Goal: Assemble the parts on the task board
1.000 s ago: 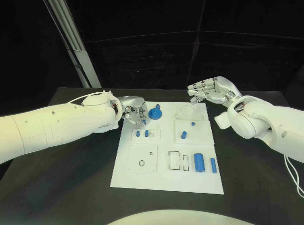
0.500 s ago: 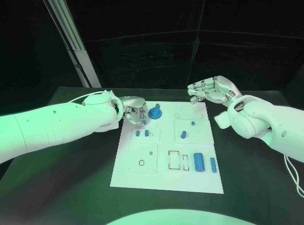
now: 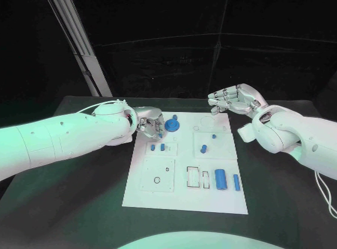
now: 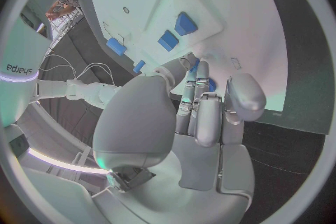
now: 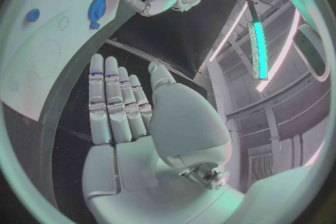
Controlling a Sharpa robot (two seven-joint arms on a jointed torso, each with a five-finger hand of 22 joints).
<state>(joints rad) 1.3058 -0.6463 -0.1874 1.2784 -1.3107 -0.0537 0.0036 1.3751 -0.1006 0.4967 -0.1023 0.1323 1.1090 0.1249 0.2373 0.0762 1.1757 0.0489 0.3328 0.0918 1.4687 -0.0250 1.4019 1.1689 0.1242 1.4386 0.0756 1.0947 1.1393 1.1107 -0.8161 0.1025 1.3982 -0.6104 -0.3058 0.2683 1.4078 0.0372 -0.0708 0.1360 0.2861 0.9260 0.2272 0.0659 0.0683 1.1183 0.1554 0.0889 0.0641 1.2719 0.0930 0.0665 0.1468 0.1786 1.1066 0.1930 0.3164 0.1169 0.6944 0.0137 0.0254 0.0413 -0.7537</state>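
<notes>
**Two hands at the far end of the task board**

The white task board (image 3: 185,199) lies in the middle of the black bench (image 3: 78,197), its long side running away from the robot. The left hand (image 3: 149,124) hovers over the board's far left corner, fingers curled downward and drawn close together; a small blue part (image 3: 159,134) shows at its fingertips, but whether it is pinched or merely touched cannot be told. Just beside this hand, a blue gear-like part (image 3: 173,126) sits on the board. In the left wrist view, the fingers (image 4: 199,106) point down at the board, with a trace of blue between their tips.

The right hand (image 3: 234,101) is raised beyond the board's far right corner, apart from it, holding nothing; in the right wrist view its fingers (image 5: 115,101) are extended side by side with the palm bare.

Further blue parts rest on the board: two small blocks (image 3: 157,147) in the left row, a peg (image 3: 203,149) and a small stud (image 3: 214,137) in a square panel, and a thick cylinder (image 3: 220,179) beside a slim pin (image 3: 236,182) near the right edge.
</notes>
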